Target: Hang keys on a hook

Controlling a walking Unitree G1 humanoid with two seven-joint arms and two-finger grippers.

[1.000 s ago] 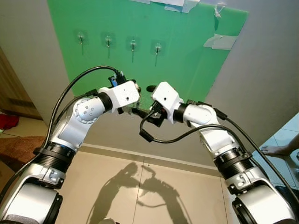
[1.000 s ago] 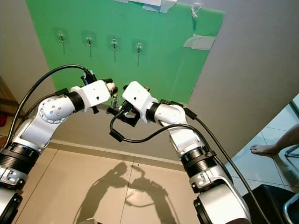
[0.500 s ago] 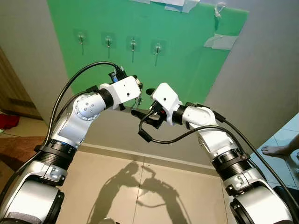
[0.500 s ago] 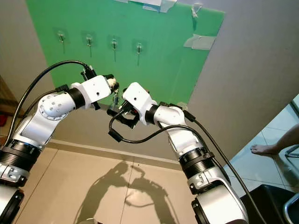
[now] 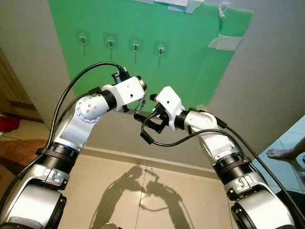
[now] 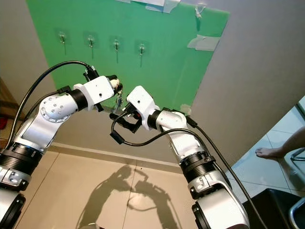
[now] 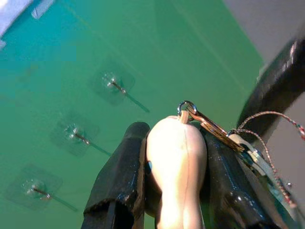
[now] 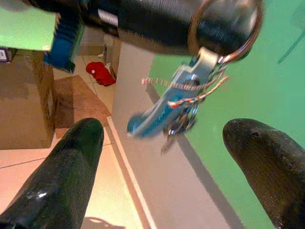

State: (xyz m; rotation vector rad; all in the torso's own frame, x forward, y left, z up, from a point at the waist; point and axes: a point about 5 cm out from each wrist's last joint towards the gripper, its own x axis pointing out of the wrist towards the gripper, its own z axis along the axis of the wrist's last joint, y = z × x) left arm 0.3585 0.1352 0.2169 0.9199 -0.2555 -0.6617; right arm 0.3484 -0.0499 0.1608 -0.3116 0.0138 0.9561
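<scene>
Matt green board bearing clear glossy plastic hook pads with thin metal pegs; smooth pale plastic fob on a shiny metal ring; glossy black rubbery fingers; glossy beige floor tiles.

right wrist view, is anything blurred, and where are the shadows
Right wrist view: the keys and their ring are smeared, the near black fingers soft. Left eye view: sharp, with both arms' shadow on the floor.

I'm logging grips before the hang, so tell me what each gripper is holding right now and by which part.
The left gripper pinches the keys' pale fob; the keys dangle below. The right gripper is open, holding nothing.
</scene>
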